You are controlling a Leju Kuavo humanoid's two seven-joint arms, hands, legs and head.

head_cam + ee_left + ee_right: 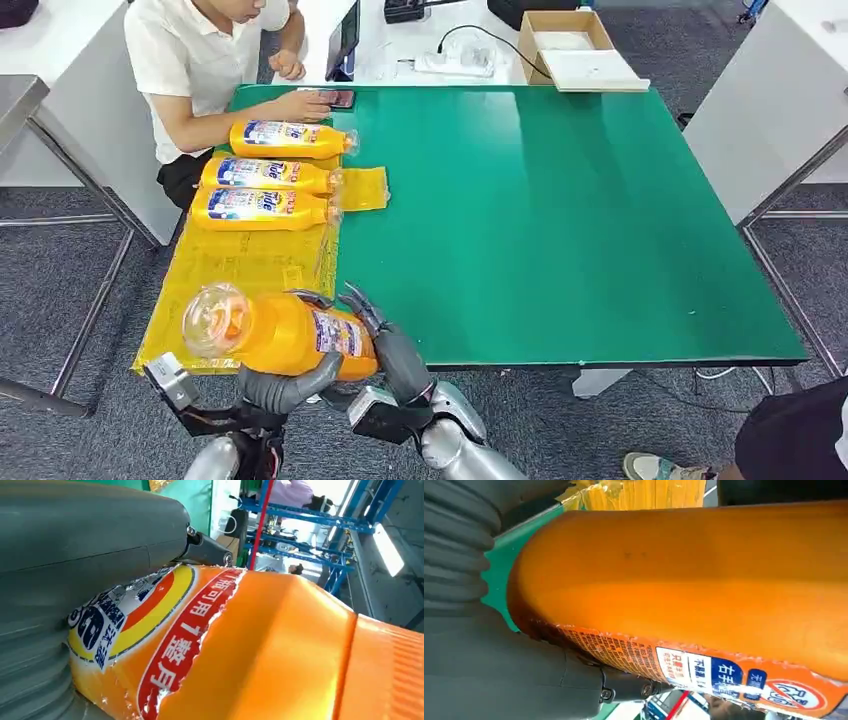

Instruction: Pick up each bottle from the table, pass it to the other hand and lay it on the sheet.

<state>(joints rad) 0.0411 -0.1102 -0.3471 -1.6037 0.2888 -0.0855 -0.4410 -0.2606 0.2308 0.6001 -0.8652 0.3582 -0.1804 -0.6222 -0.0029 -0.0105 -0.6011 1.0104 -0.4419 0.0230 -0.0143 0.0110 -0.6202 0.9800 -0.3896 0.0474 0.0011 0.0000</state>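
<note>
An orange bottle [280, 335] with a clear cap end hangs on its side above the near end of the yellow sheet [240, 270]. My left hand [285, 385] cups it from below and my right hand [385, 345] is open beside its base end, so only the left grips it. The left wrist view has the bottle's label [150, 630] close against my left hand [75, 555]. In the right wrist view the bottle [684, 590] lies against my right hand [499, 665]. Three more orange bottles [285, 139] [262, 175] [255, 208] lie side by side on the sheet's far end.
The green table [560, 220] stretches to the right. A person sits at the far left corner with a hand on a phone [335, 98]. Behind the table are a cardboard box [570, 45] and a power strip [455, 62]. Another person's shoe [655, 467] is at bottom right.
</note>
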